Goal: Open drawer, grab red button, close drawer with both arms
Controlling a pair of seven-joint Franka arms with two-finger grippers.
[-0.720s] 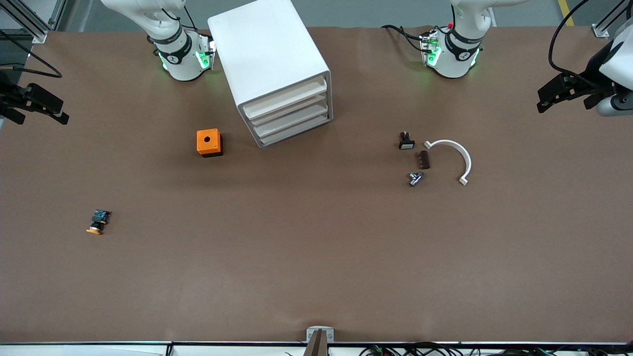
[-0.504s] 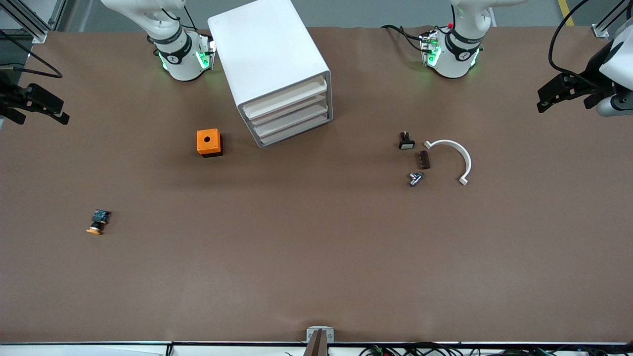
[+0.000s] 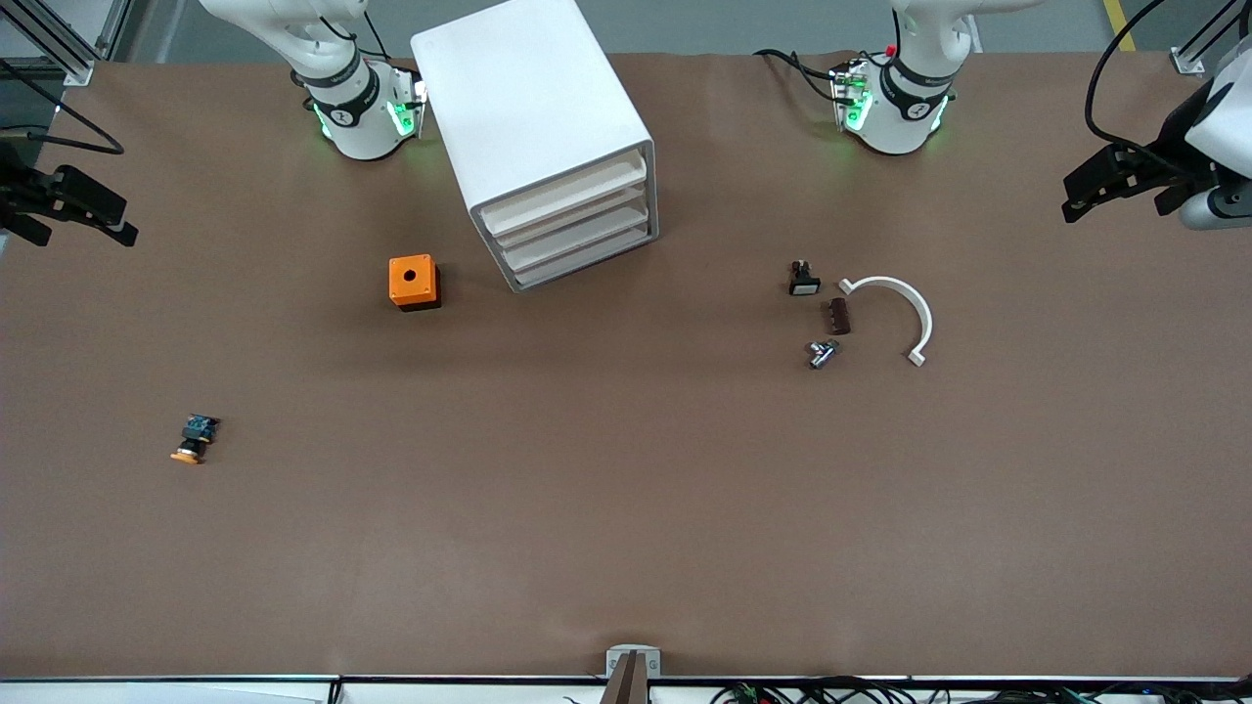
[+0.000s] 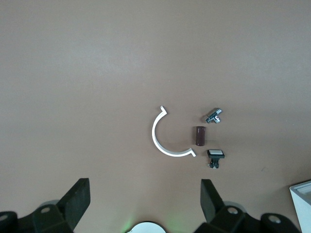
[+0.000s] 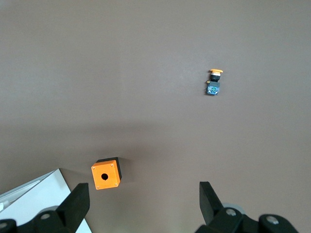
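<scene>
The white cabinet (image 3: pixel 536 127) stands between the two arm bases, and its three drawers (image 3: pixel 572 231) are all shut. The red-capped button is out of view. My left gripper (image 3: pixel 1095 191) hangs open and empty over the left arm's end of the table; its wrist view (image 4: pixel 145 194) shows bare table between the fingers. My right gripper (image 3: pixel 108 215) hangs open and empty over the right arm's end of the table (image 5: pixel 144 194). Both are far from the cabinet.
An orange cube with a hole (image 3: pixel 414 282) sits beside the cabinet. An orange-capped button (image 3: pixel 196 438) lies nearer the camera toward the right arm's end. A white half ring (image 3: pixel 895 311), brown cylinder (image 3: pixel 839 316), metal fitting (image 3: pixel 822 353) and black switch (image 3: pixel 803 280) lie toward the left arm's end.
</scene>
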